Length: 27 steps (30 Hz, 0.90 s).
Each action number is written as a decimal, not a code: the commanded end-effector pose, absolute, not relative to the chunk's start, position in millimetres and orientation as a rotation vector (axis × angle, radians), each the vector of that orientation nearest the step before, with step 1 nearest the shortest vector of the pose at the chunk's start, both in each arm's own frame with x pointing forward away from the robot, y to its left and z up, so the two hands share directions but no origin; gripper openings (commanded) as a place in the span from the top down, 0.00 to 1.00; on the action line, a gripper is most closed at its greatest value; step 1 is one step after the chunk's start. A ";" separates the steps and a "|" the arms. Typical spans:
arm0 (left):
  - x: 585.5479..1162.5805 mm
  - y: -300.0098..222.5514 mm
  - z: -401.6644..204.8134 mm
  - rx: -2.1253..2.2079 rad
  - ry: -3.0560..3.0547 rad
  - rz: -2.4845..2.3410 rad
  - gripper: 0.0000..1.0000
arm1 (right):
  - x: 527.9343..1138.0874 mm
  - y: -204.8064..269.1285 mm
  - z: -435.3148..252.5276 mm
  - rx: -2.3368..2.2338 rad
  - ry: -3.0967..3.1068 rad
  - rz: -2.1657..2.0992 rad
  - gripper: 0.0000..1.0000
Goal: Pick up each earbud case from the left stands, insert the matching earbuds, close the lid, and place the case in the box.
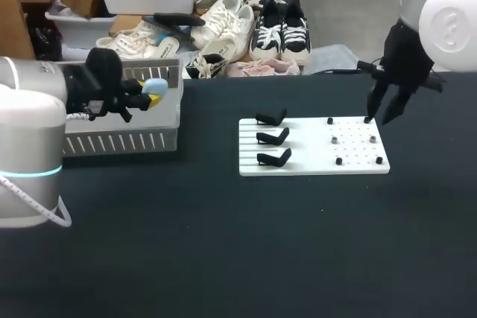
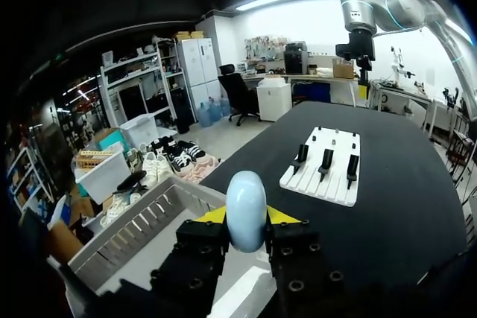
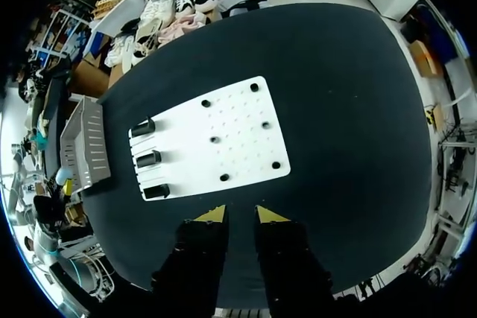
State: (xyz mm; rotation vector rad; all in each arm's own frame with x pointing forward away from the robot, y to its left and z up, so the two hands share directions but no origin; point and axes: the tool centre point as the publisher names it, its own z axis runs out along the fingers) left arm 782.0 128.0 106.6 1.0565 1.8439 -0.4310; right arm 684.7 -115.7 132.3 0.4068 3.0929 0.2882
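Note:
My left gripper (image 2: 246,221) is shut on a light blue earbud case (image 2: 246,210), which it holds above the grey slatted box (image 2: 141,229). The head view shows that case (image 1: 154,88) over the box (image 1: 119,121) at the table's left. On the white board (image 1: 313,147) three black stands (image 1: 273,137) carry nothing, and several small dark pegs (image 1: 335,139) sit on its right half. My right gripper (image 1: 384,109) hangs over the board's far right corner. Its yellow-tipped fingers (image 3: 211,215) stand a narrow gap apart with nothing between them, high above the board (image 3: 216,139).
The grey box (image 3: 86,143) stands left of the board, near the table's back edge. Dark tabletop (image 1: 261,243) stretches in front of the board and to its right.

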 end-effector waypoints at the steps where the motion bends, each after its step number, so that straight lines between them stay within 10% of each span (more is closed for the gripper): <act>1: 802.3 126.2 99.5 1.109 1.912 -0.445 1.00 | 683.3 -114.8 134.7 0.423 3.092 0.273 0.80; 14: 820.0 137.3 67.0 1.073 2.006 -0.472 1.00 | 682.8 -105.9 134.6 0.441 3.105 0.247 0.80; 16: 821.7 138.5 65.1 1.076 2.003 -0.485 0.70 | 681.3 -105.9 134.2 0.446 3.106 0.247 0.79; 17: 822.0 138.7 65.0 1.077 2.003 -0.487 0.18 | 680.3 -106.0 133.9 0.449 3.106 0.248 0.80; 18: 822.6 139.3 65.3 1.078 2.003 -0.487 0.02 | 679.4 -106.1 133.6 0.451 3.107 0.248 0.80; 27: 807.7 134.5 107.7 1.105 1.860 -0.492 0.00 | 676.6 -108.7 140.2 0.440 3.069 0.265 0.79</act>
